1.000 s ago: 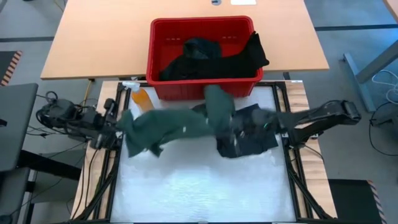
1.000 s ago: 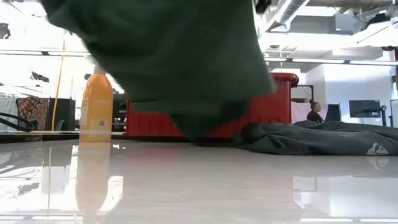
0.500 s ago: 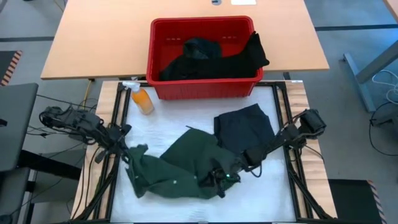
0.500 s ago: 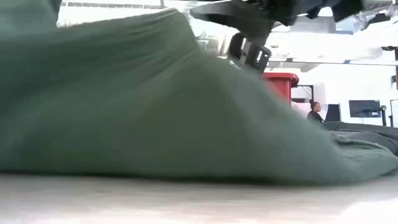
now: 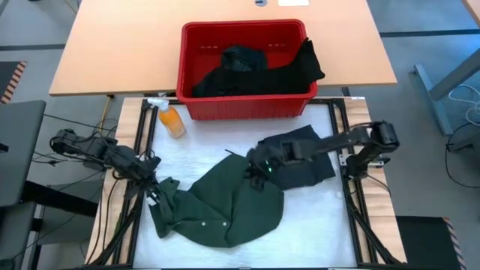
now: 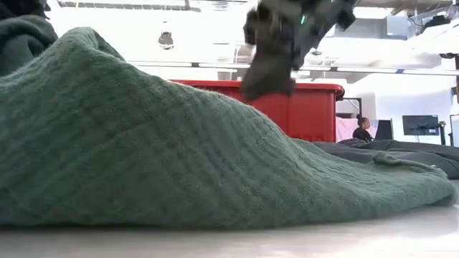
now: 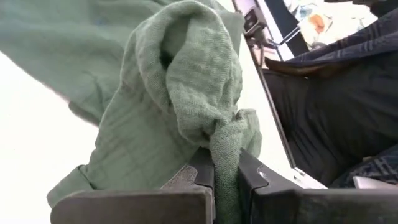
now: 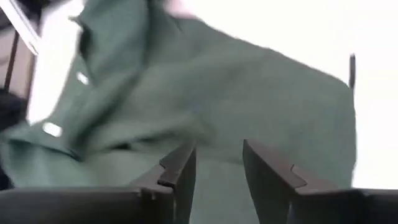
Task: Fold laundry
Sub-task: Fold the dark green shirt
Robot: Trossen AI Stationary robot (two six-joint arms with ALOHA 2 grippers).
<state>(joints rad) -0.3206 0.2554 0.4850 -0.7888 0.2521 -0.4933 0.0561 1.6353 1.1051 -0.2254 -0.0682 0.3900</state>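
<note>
From above, green shirt [image 5: 225, 206] lies crumpled mid-table, left gripper [image 5: 154, 196] at its left corner, right gripper [image 5: 257, 163] over its far-right edge; low view: shirt fills foreground; left wrist: fingers [image 7: 205, 168] pinch a fold; right wrist: fingers [image 8: 180, 165] parted, empty, shirt just ahead.

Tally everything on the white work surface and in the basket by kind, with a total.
Green shirts: 1
Dark garments on the table: 1
Dark garments in the basket: at least 2, tangled, exact count unclear
Red baskets: 1
Orange bottles: 1
Total: at least 6
</note>
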